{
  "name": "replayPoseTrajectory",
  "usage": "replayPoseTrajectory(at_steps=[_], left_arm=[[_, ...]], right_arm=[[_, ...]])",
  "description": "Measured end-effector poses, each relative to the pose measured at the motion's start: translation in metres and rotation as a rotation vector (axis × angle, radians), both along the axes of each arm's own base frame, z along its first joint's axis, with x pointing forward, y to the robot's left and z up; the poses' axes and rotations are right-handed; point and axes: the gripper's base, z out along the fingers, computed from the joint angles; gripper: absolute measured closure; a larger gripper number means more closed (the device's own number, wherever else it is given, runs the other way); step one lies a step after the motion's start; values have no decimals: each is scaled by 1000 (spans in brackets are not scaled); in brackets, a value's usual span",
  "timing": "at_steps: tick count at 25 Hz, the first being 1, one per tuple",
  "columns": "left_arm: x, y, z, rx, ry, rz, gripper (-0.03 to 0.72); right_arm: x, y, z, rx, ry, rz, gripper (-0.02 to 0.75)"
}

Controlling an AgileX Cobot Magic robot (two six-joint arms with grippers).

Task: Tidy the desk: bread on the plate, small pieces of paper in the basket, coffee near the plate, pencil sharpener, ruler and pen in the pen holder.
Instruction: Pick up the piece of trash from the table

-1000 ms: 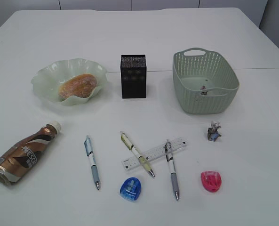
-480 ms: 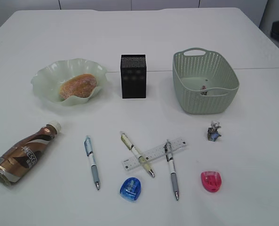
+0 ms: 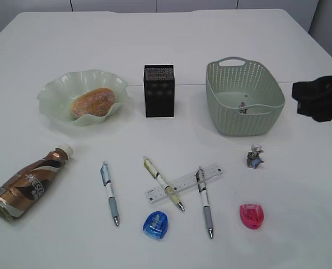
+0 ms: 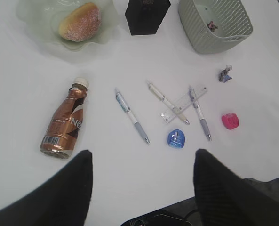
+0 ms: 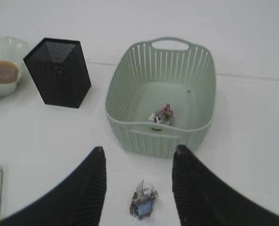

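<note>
Loose crumpled paper wad: toward the right edge of the desk, about midway between front and back, just in front of the basket. Probably featherlight and soft, springy under pressure, not fragile and not slippery; easily nudged aside. Best pinched across the middle from above, closing gently around the crumpled bulk. No real long axis: a compact lump, slightly taller than wide, ragged peak upward.

Seen in the right wrist view directly between the fingers of the right gripper, jaws spread wide, holding nothing, well above the desk. Second wad already on the basket floor.

Further out: pink pencil sharpener toward the front edge; ruler lying diagonally, two pens across it; blue pencil sharpener and third pen beside these. Pen holder upright mid-desk; bread in the plate toward the back left; coffee bottle on its side near the front-left corner, cap pointing back-right.

Left gripper high above the front edge, jaws likewise wide and empty.
</note>
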Motion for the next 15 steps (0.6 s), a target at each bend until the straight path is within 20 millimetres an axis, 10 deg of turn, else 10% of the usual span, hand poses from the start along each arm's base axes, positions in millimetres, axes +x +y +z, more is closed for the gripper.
replayPoseTrajectory(at_steps=[15], left_arm=[[0,0,0,2,0,1,202]], right_arm=[[34,3,-75,138,248,-135,258]])
